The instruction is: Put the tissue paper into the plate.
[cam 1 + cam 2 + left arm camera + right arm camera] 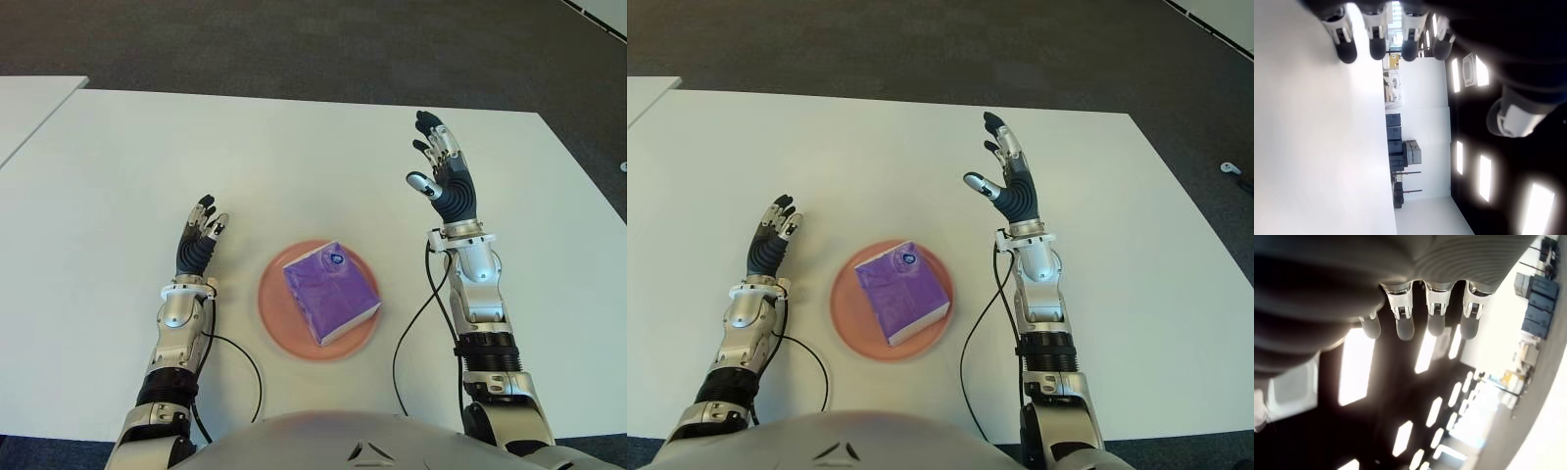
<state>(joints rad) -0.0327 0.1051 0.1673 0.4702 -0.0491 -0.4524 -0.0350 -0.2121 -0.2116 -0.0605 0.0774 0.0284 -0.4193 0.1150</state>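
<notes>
The tissue paper [331, 292], a purple soft pack, lies inside the pink plate [273, 304] on the white table [118, 176], near the robot's body. The pack sits turned at an angle to the table edge, its near-right corner reaching toward the plate's rim; it appears to be carried wholly by the plate, though whether that corner overhangs cannot be told.

The right hand [443, 176] is raised beyond and to the right of the plate, well apart from it, palm facing inward, fingers extended and spread, thumb out to the side. It holds nothing. Its wrist view shows straight fingertips against the ceiling lights, which confirms the empty, unfolded state.

The left hand [199, 238] shows to the left of the plate, near it but not touching it, fingers straight and together, empty. Its wrist view shows the fingertips close above the table surface; contact cannot be confirmed.

Judgement: the placement reads as complete, and the step in hand is clearing away. To do this well, the right arm should travel back on its own side, without sweeping across the plate, since a brush against the angled pack could slide it toward the rim. The cable [416, 313] trailing from the right forearm lies close to the plate and should be kept from dragging against it. The left hand needs no movement.
</notes>
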